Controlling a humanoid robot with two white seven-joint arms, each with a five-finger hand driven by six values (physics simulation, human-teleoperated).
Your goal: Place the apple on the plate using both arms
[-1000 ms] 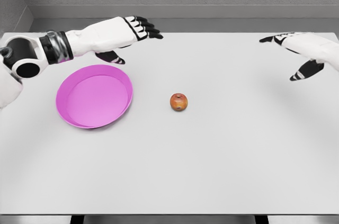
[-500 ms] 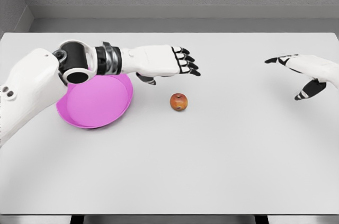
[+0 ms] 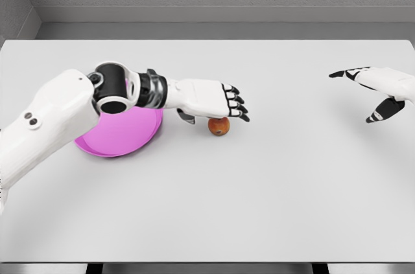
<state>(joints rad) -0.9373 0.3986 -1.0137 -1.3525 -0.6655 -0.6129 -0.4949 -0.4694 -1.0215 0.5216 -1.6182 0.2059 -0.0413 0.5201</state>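
A small red-orange apple (image 3: pixel 219 127) rests on the white table, right of the pink plate (image 3: pixel 123 137). My left hand (image 3: pixel 220 102) hovers just above and behind the apple, palm down, fingers extended and open; its thumb hangs left of the apple. The left forearm crosses over the plate's upper part and hides it. My right hand (image 3: pixel 376 89) is at the far right edge, open with fingers spread, well away from the apple.
The white table (image 3: pixel 259 190) spreads wide in front of and right of the apple. A grey wall runs behind the table's far edge. Nothing else stands on the table.
My left arm has swung forward and right, from behind the plate to just over the apple. The right hand drifted slightly right and down. The apple has not moved.
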